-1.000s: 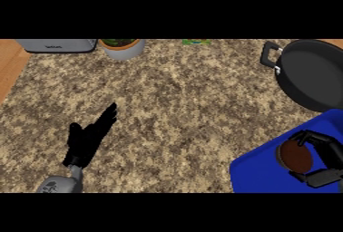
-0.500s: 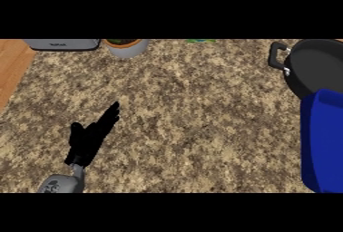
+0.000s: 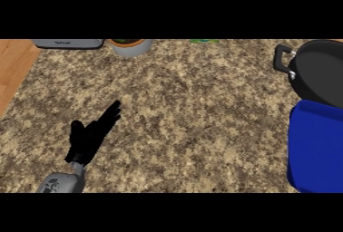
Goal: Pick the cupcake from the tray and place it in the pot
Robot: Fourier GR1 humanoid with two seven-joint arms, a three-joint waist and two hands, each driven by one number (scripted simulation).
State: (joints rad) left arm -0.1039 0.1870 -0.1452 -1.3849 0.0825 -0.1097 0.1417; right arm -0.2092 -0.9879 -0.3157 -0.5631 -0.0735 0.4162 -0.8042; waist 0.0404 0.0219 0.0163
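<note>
While left hand point(image 3: 90, 138) rests open, pot point(image 3: 323, 72) touches tray point(image 3: 316, 149).

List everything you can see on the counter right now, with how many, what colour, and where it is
pot: one, black with a side handle, far right edge, partly cut off
tray: one, blue, right edge just below the pot, partly cut off; no cupcake shows on the part in view
plant pot: one, grey with something green and brown in it, top edge left of centre
appliance: one, silver-grey, top left corner, mostly cut off
green item: one, top edge near centre, too little in view to identify
counter: one, speckled brown and beige stone, with a wooden strip along the left edge
left robot hand: one, black on a grey forearm, lower left, fingers straight, resting, holding nothing
right robot hand: not in view
</note>
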